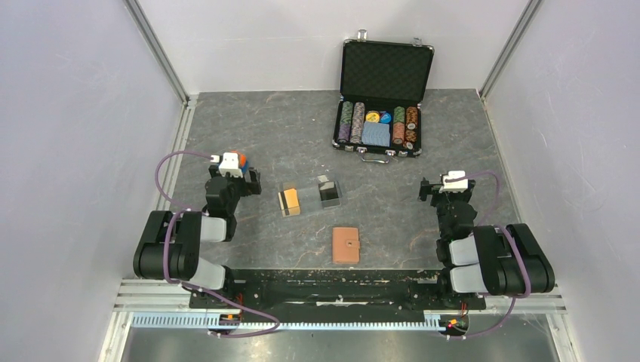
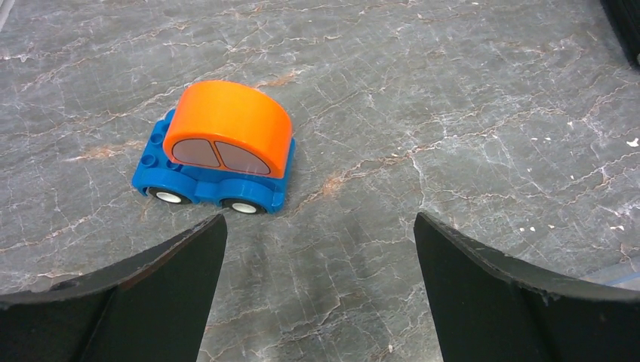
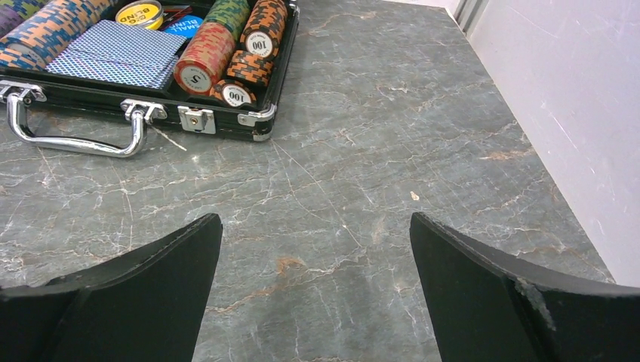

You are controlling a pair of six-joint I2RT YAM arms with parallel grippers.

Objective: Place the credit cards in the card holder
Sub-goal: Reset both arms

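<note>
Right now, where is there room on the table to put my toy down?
Bare table lies between the toy car and the poker-chip case, and right of the card holder. The two clear boxes crowd the middle.

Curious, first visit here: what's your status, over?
Open, empty: left pincer, right pincer. Closed card holder untouched; credit cards outside. Near left pincer: toy car.
</note>
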